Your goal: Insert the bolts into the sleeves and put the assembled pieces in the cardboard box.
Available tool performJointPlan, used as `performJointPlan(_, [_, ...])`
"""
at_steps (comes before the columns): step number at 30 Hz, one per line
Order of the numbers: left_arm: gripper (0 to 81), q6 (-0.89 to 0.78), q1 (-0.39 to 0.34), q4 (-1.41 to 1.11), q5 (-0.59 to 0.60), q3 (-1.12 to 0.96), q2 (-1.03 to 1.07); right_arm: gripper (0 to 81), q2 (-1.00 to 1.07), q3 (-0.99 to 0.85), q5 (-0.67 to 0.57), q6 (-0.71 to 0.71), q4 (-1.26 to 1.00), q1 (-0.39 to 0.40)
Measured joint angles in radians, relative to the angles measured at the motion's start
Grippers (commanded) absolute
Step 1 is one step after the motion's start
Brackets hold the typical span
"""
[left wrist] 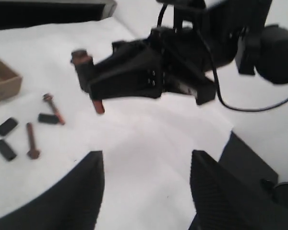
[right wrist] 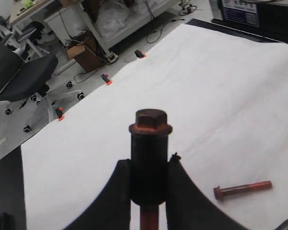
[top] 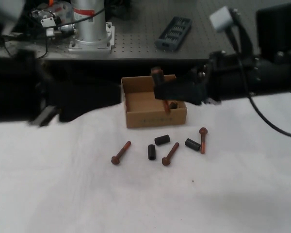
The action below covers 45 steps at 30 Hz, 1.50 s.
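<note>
Hovering short of the cardboard box (top: pixel 155 118), the right gripper (top: pixel 161 91) clenches a sleeved bolt (right wrist: pixel 149 163); released near the far rim, it could bounce out. Left gripper (left wrist: pixel 146 160) gapes.

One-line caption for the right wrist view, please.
Right tool shut on a sleeved bolt above the white cloth, with a loose bolt lying nearby.

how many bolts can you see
4. On the cloth before the cardboard box: left bolt, middle bolt, right bolt. A sleeved bolt is in the right gripper. The box may hide more.
</note>
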Motion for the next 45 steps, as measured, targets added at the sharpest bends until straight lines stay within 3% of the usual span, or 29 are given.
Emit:
performJointPlan(11, [38.9,0.212,0.053,0.440,-0.271,0.000,-0.267,2.8,0.539,-0.518,0.063,0.176,0.017,-0.045])
performJointPlan(16, [38.9,0.227,0.053,0.472,-0.334,0.000,-0.320,2.8,0.679,-0.697,0.130,0.192,0.089,-0.048])
performJointPlan(24, [38.9,0.227,0.053,0.475,-0.352,0.000,-0.325,2.8,0.752,-0.802,0.282,0.192,0.247,-0.054])
performJointPlan(28, [38.9,0.227,0.053,0.475,-0.352,0.000,-0.325,0.4,0.752,-0.816,0.299,0.168,0.305,-0.056])
performJointPlan(34, [38.9,0.227,0.053,0.475,-0.352,0.000,-0.325,33.5,0.752,-0.858,0.344,0.093,0.421,-0.057])
performJointPlan(45, [38.9,0.227,0.053,0.475,-0.352,0.000,-0.325,32.3,0.734,-0.876,0.355,0.072,0.604,-0.057])
